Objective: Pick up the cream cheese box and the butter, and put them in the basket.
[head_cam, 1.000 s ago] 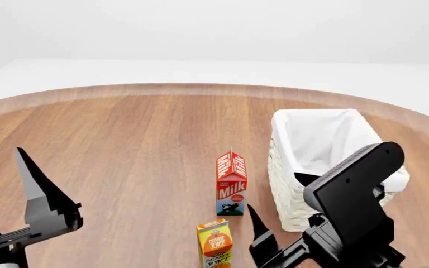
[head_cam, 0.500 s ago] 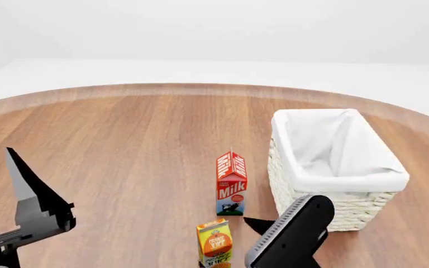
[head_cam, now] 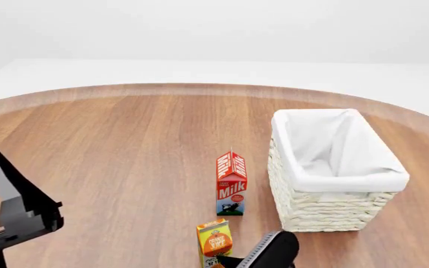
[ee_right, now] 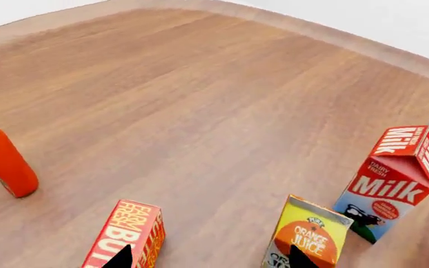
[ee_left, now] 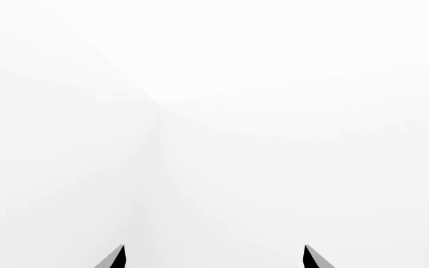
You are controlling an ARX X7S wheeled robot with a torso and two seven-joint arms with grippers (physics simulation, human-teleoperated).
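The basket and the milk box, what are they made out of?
The basket looks like woven wicker, cream-white, going by the ribbed rows on its side, with a soft white cloth lining folded over the rim. The milk carton looks like printed cardboard, smooth, with sharp folded edges and a peaked top. Both are simulator renders, so this is only how they look.

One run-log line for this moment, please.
left gripper: open, empty | right gripper: open, above table near butter | basket: holds neither target | cream cheese box: unseen
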